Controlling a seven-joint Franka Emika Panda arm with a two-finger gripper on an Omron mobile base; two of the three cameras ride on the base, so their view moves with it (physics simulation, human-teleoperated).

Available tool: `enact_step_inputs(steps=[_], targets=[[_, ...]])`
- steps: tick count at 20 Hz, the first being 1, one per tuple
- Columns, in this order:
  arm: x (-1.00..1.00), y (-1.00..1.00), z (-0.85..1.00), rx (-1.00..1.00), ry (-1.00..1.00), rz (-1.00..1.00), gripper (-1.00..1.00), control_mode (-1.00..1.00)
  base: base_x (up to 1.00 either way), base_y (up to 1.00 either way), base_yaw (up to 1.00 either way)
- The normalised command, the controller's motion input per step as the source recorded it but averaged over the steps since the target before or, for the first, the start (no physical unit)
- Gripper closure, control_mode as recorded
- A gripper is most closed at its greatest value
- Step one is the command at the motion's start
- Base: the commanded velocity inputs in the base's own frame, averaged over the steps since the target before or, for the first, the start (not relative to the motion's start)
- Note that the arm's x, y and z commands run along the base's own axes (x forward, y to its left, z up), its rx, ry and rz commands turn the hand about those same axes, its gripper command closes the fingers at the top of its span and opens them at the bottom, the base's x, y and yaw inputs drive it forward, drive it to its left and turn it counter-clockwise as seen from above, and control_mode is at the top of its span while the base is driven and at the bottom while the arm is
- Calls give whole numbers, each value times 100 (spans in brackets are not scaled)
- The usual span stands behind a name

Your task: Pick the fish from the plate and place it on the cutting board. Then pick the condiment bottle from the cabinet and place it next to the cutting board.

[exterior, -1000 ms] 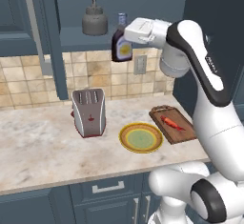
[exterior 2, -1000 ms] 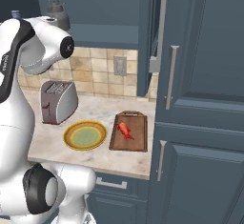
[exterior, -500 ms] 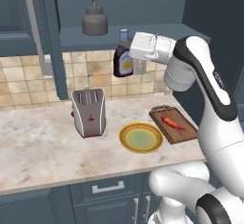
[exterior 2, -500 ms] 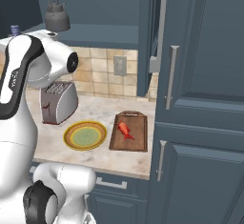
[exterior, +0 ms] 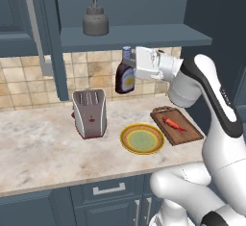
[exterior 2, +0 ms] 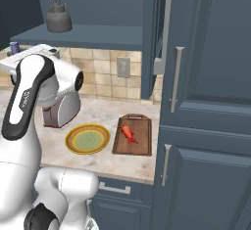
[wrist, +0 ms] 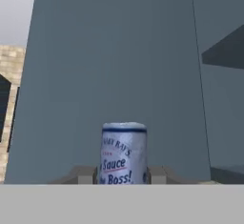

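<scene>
My gripper (exterior: 128, 70) is shut on the condiment bottle (exterior: 125, 78), a dark brown bottle with a yellow label and blue-grey cap. It hangs upright in the air just below the cabinet shelf (exterior: 134, 36), above the counter behind the plate (exterior: 142, 138). In the hand view the bottle's cap (wrist: 123, 153) sits between the fingertips (wrist: 86, 174). The red-orange fish (exterior: 174, 124) lies on the dark brown cutting board (exterior: 188, 134), right of the yellow-rimmed plate. From the right base view I see the fish (exterior 2: 128, 132), the board (exterior 2: 141, 143) and the plate (exterior 2: 88, 139).
A grey kettle (exterior: 95, 22) stands on the cabinet shelf. A silver toaster (exterior: 89, 113) sits on the counter left of the plate. The open cabinet door (exterior: 48, 37) hangs at the left. Tall blue-grey cupboards (exterior 2: 206, 102) close off the right side.
The gripper has carried the bottle down and out from the shelf, now hanging lower in front of the tiled wall. Fish, board and plate have not moved.
</scene>
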Motion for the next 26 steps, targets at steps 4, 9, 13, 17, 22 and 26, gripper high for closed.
enact_step_inputs(steps=[4, 9, 13, 17, 22, 26], targets=[[-20, 0, -40, 1, -7, 9, 100, -100, 0, 0, 0], [-2, 0, -39, 0, -4, 8, 100, -100, 0, 0, 0], [0, 0, -38, 0, -3, 7, 100, -100, 0, 0, 0], [0, 0, -40, 0, -2, 7, 100, -100, 0, 0, 0], [0, 0, -42, 0, 0, 7, 100, -100, 0, 0, 0], [0, 0, -42, 0, 0, 7, 100, -100, 0, 0, 0]])
